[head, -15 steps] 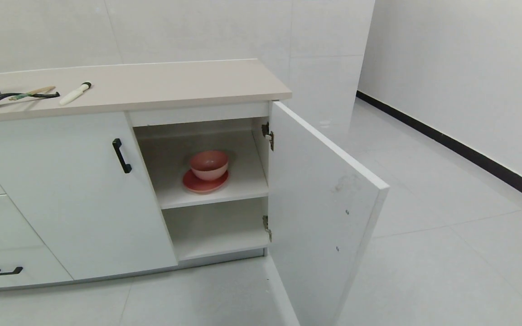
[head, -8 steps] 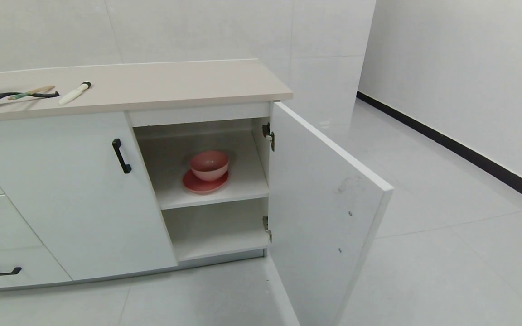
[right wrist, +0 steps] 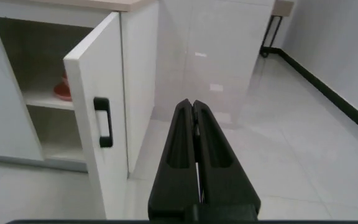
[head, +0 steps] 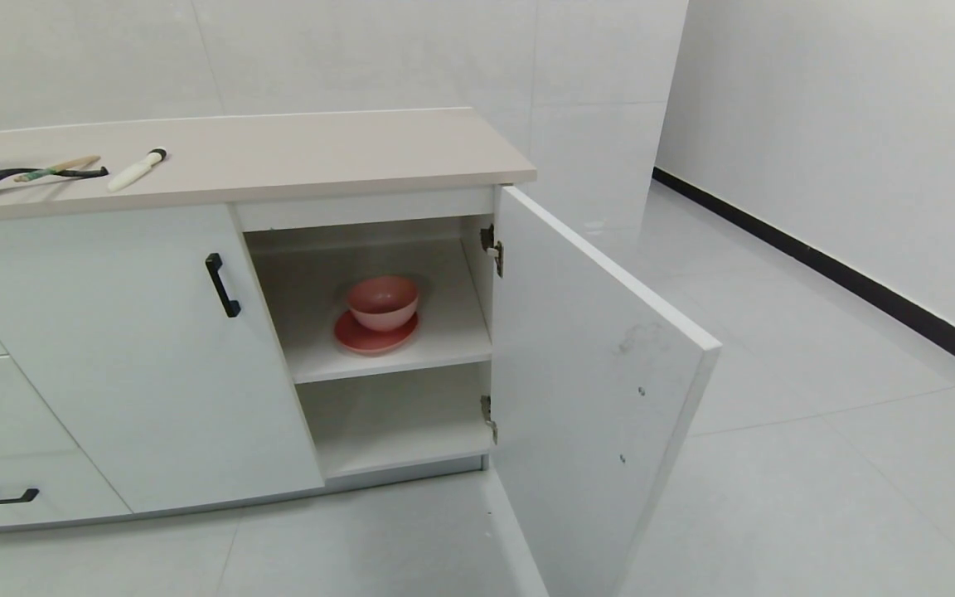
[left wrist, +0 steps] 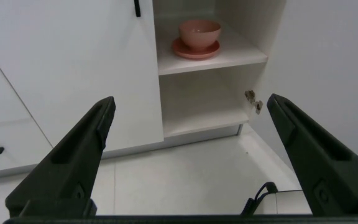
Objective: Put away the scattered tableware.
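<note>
The white cabinet (head: pixel 361 209) has its right-hand door (head: pixel 585 373) swung wide open, baring two shelves. On the upper shelf sits a pink bowl (head: pixel 383 302), upright and resting on a red plate (head: pixel 374 334) – both near the middle of that shelf, a little toward the hinge side. The lower shelf (head: pixel 395 439) lies directly beneath them.

The left gripper (left wrist: pixel 188 155) hangs low in front of the cabinet's open compartment, its two black fingers (left wrist: pixel 82 155) spread wide apart and holding nothing; bowl and plate show between them, well beyond the tips. The right gripper (right wrist: pixel 194 107) is out past the free edge of the open door, its fingers pressed together with nothing between them – the door's black handle (right wrist: pixel 103 122) is just beside it in the wrist view.

On the cabinet's beige countertop (head: pixel 295 153), toward the end far from the open door, lie a white-handled utensil (head: pixel 138 169) and, just beside it, a wooden-handled utensil (head: pixel 55 168). The closed door next to the opening carries a black handle of its own (head: pixel 222 285).
</note>
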You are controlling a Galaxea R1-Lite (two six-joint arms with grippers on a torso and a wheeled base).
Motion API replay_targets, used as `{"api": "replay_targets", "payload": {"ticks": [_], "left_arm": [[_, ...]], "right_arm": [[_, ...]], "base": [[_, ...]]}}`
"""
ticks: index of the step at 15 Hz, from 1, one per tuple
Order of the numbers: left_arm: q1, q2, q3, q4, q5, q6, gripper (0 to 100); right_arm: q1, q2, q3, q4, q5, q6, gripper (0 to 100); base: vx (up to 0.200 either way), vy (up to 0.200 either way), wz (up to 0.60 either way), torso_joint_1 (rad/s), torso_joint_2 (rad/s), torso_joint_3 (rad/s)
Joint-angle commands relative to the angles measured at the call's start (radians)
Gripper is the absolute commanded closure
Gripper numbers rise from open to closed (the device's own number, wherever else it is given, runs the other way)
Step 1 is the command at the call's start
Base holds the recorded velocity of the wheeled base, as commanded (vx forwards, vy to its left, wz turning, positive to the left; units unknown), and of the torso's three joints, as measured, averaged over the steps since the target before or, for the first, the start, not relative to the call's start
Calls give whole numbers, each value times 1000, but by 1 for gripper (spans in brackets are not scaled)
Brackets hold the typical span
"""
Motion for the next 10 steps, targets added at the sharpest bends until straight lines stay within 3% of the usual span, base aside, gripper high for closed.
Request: {"api": "replay_targets", "payload": {"ticks": [1, 4, 10], "left_arm": [[0, 0, 0, 0, 0, 0, 0], [0, 0, 0, 0, 0, 0, 0], [0, 0, 0, 0, 0, 0, 0]], "right_arm": [[61, 500, -26, -282, 112, -20, 100], [62, 656, -38, -416, 260, -21, 100], [116, 928, -77, -632, 266, -71, 100]], "base": [[0, 0, 0, 0, 0, 0], [0, 0, 0, 0, 0, 0], [0, 0, 0, 0, 0, 0]]}}
